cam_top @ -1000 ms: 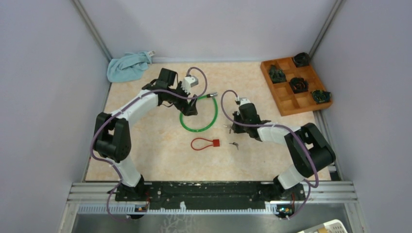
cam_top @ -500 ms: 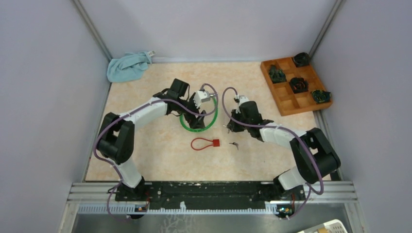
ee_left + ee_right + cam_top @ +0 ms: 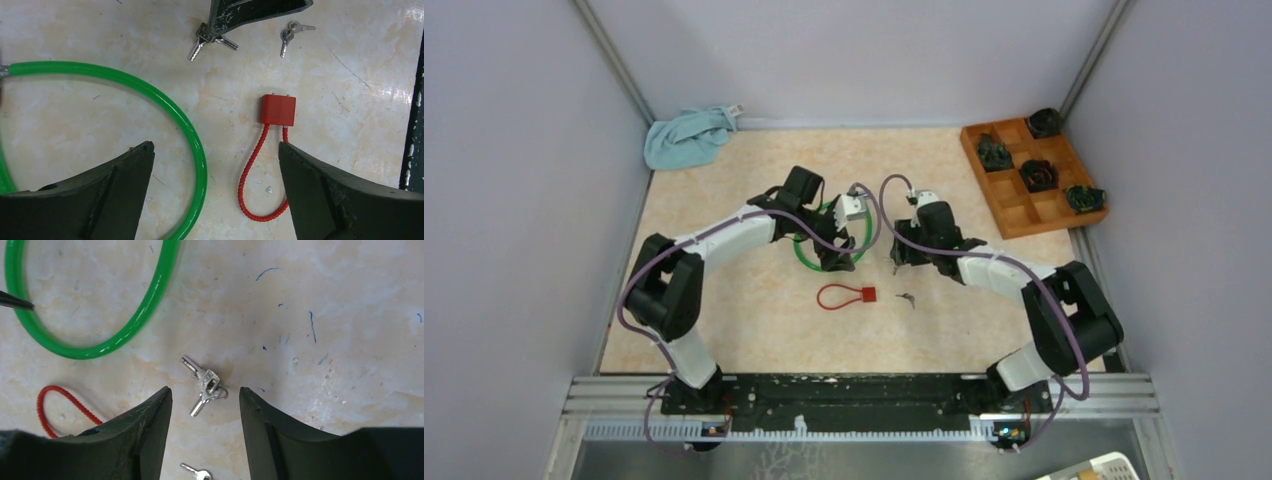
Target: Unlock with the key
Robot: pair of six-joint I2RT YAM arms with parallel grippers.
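A small red padlock [image 3: 865, 294] with a red cable loop [image 3: 255, 190] lies on the table; its body [image 3: 277, 110] shows in the left wrist view. My left gripper [image 3: 834, 256] hovers open [image 3: 215, 147] over the green cable and the red loop, holding nothing. A bunch of silver keys [image 3: 206, 385] lies flat on the table just beyond the tips of my right gripper [image 3: 205, 392], which is open and touches nothing. The same bunch [image 3: 207, 40] sits below the gap between the right fingers. A second key set [image 3: 908, 298] [image 3: 290, 32] lies right of the padlock.
A green cable ring [image 3: 809, 252] [image 3: 100, 347] lies under the left arm. A wooden compartment tray [image 3: 1014, 215] with dark objects stands at the back right. A blue cloth [image 3: 686, 135] is bunched in the back left corner.
The left arm has swung right and nearer, over the green ring towards the red padlock. The right gripper has gone from shut to open above the key bunch.
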